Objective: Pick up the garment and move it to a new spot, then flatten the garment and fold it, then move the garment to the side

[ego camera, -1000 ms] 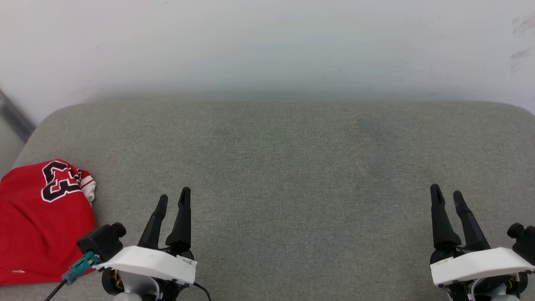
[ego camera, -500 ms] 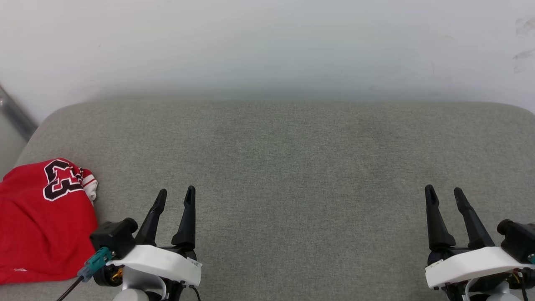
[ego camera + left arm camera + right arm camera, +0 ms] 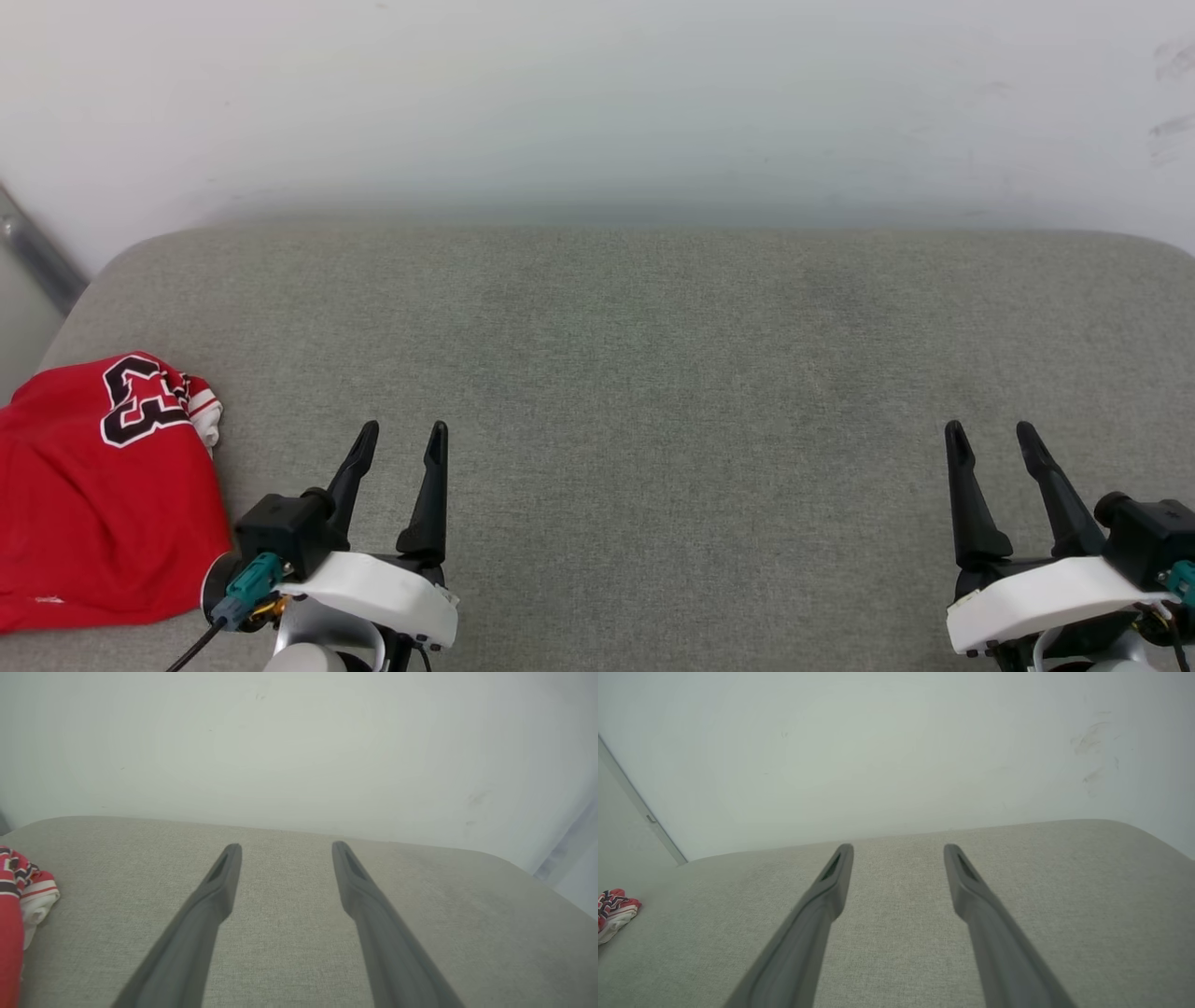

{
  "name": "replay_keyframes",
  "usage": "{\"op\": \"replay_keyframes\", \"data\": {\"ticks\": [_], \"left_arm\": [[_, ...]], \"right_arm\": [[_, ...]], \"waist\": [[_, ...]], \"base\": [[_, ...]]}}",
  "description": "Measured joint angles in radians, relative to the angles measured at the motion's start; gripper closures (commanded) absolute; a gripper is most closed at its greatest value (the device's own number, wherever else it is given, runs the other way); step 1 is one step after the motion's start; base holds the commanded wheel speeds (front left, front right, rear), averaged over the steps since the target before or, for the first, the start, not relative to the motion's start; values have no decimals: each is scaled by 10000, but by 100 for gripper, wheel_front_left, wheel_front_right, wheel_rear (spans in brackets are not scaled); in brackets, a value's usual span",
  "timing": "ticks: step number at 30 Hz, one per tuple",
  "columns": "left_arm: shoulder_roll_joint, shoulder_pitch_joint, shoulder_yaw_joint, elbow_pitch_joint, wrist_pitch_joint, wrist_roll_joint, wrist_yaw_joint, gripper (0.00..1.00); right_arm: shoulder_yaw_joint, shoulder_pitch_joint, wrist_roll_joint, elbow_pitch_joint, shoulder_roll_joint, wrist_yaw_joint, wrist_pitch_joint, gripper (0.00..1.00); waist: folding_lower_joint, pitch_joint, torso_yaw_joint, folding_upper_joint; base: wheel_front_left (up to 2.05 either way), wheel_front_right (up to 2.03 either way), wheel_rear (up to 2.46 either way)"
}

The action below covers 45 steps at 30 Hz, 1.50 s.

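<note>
The garment (image 3: pixel 93 495) lies folded at the far left of the grey cushioned surface (image 3: pixel 635 373), red with a black, white-outlined number and a bit of white striped sleeve at its right corner. That corner shows in the left wrist view (image 3: pixel 23 896) and, small, in the right wrist view (image 3: pixel 614 907). My left gripper (image 3: pixel 403 431) stands open just right of the garment, apart from it, nothing between its fingers. My right gripper (image 3: pixel 988 431) stands open at the lower right, also empty. Both hover low over the cushion.
A pale wall (image 3: pixel 597 103) rises behind the cushion's far edge. A grey metal strip (image 3: pixel 37 252) runs down the wall at the far left. The cushion's corners are rounded at left and right.
My left gripper has turned in place, and its fingers have stayed wide open. The right gripper has shifted slightly left and stayed wide open. The garment lies as before.
</note>
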Motion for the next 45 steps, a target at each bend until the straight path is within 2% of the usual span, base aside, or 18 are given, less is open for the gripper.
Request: {"op": "replay_keyframes", "data": {"ticks": [19, 35, 45], "left_arm": [[151, -99, -280, 324, -393, 1457, 77, 0], [46, -190, -372, 752, -690, 1987, -104, 0], [-69, -213, -268, 849, -742, 1910, -163, 0]], "right_arm": [[-59, 93, -1275, 59, -2, 2, -161, 0], [-134, 114, -1684, 247, -4, 15, -600, 0], [-92, 174, -1685, 359, -4, 15, -683, 0]], "waist": [[0, -9, 79, 0], [0, -23, 134, 0], [0, -24, 150, 0]], "base": [[0, 0, 0], [0, 0, 0], [0, 0, 0]]}}
